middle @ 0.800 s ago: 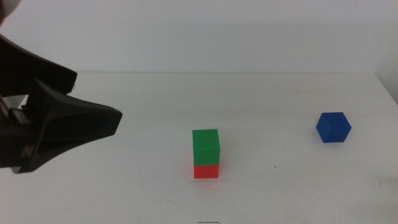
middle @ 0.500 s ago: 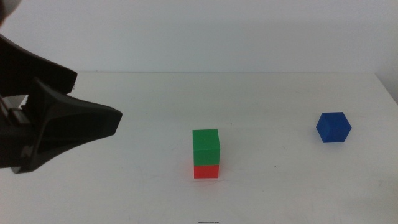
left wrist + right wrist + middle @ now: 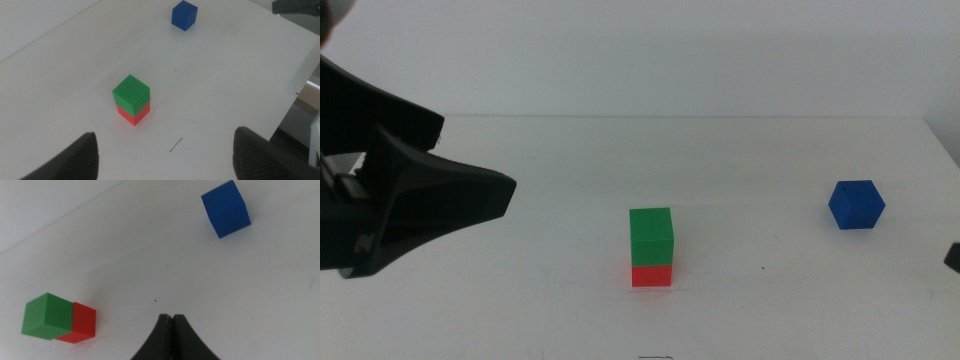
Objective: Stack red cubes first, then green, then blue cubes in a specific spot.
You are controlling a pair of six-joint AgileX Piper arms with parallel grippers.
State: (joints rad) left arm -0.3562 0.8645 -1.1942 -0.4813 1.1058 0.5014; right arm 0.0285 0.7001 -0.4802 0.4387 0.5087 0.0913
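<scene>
While green (image 3: 651, 235) tops red (image 3: 651, 276), blue (image 3: 856, 204) sits apart.

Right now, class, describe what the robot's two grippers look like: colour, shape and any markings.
The left gripper has two dark, matte, broad jaws with rounded tips. The right gripper shows two black jaws narrowing to slim tips. No markings or cables are visible on either.

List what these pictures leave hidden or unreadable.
- Red cube: top face hidden in every view by the green cube on it.
- Right gripper: in the middle view only a dark sliver at the right edge; the rest is cut off.
- Left gripper: wrist view's bottom edge cuts off the jaws' bases.
- Blue cube: underside against the table unseen.
</scene>
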